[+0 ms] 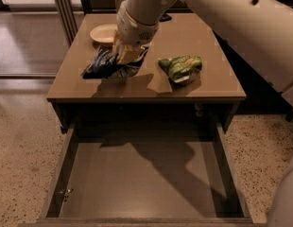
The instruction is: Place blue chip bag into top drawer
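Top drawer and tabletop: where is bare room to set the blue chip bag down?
The top drawer floor is bare between its walls. On the table, the front right corner and the strip behind the green snack bag are free. The left is crowded: plate, blue chip bag and the gripper over it.

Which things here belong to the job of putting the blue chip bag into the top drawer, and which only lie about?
For the job:
blue chip bag, on the table
top drawer, pulled open below
gripper, at the bag's right end

Lying about:
green snack bag, on the table
plate, behind the blue bag
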`<action>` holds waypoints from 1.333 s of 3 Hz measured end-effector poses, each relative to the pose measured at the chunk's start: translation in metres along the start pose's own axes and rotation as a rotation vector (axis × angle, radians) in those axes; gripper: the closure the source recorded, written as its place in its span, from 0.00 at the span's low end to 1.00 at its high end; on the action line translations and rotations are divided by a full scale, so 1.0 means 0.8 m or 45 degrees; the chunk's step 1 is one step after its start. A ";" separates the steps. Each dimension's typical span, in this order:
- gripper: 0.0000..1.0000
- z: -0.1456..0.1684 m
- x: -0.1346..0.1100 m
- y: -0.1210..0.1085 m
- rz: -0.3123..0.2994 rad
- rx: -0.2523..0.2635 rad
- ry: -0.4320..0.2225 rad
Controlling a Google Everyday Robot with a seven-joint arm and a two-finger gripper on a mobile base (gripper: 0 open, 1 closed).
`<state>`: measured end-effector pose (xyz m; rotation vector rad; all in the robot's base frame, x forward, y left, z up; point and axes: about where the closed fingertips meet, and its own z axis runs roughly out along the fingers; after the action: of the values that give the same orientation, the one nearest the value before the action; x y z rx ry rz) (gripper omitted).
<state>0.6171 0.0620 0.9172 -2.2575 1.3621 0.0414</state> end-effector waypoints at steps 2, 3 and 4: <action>1.00 -0.088 -0.027 0.068 0.026 0.057 -0.239; 1.00 -0.106 -0.041 0.112 0.053 0.032 -0.397; 1.00 -0.100 -0.037 0.130 0.063 -0.030 -0.449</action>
<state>0.4972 0.0130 0.9537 -2.1086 1.2300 0.4524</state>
